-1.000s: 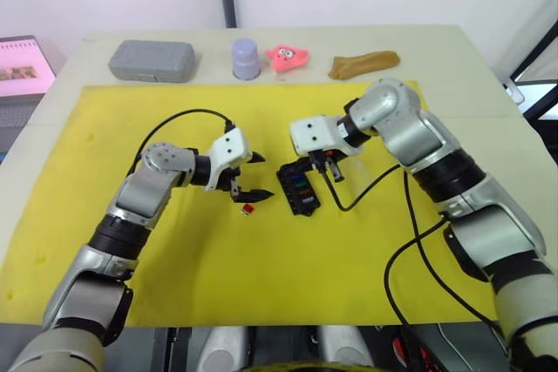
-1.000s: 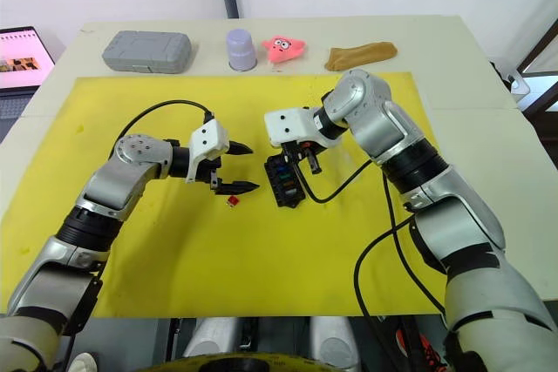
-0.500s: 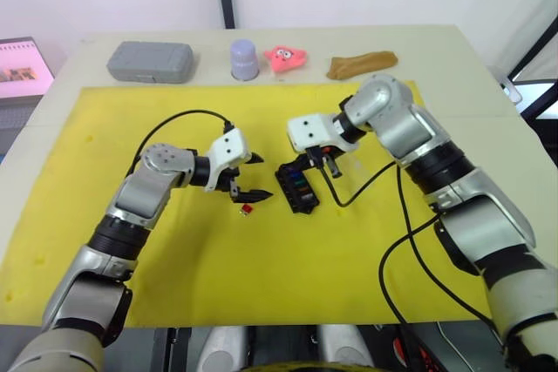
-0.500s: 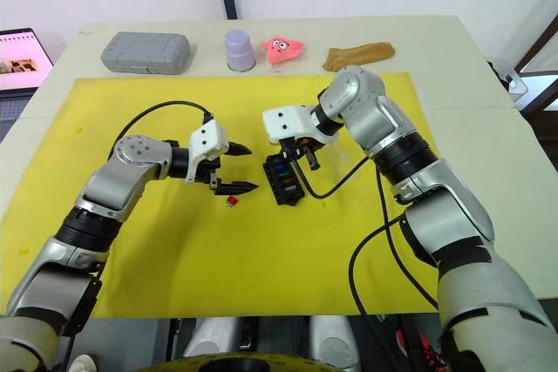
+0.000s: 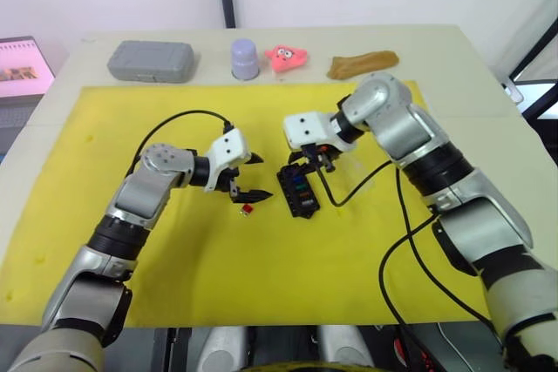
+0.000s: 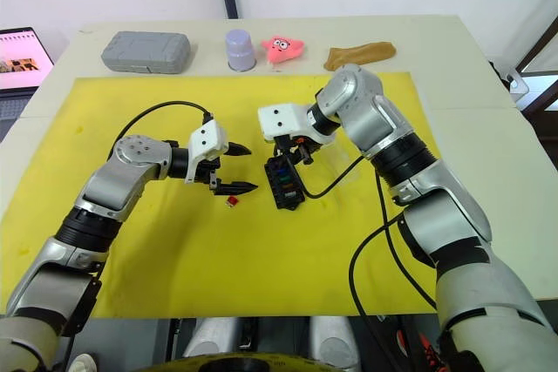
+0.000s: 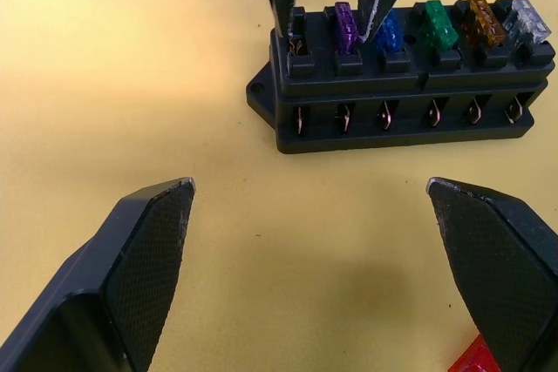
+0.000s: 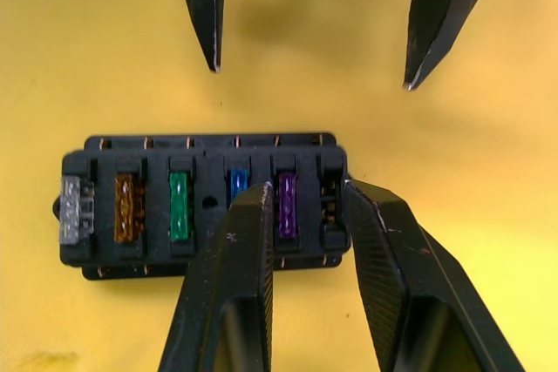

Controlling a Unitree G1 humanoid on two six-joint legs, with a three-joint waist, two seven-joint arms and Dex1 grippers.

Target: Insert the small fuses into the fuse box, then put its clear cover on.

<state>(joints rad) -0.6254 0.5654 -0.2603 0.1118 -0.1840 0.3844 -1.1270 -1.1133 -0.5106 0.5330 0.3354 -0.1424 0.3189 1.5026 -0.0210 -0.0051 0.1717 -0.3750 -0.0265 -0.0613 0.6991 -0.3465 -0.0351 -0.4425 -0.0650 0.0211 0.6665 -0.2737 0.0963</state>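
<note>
On the surface's yellow mat [image 5: 131, 111] I've got the fuse box [image 5: 298, 191] mid-mat. My right end effector [image 8: 305, 215] sits over its end, fingers slightly spread around the purple fuse [image 8: 287, 205], so I can't tell if they're touching it. I count five fuses seated, plus one red fuse [image 5: 248, 209] loose, half cut off in the left wrist view. My left end effector [image 5: 247, 176] is spread wide, empty.

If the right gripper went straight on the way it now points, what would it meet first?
Most likely the black plastic fuse box: the right gripper points down at it, fingers either side of the purple fuse. How much gap remains is unclear.
</note>
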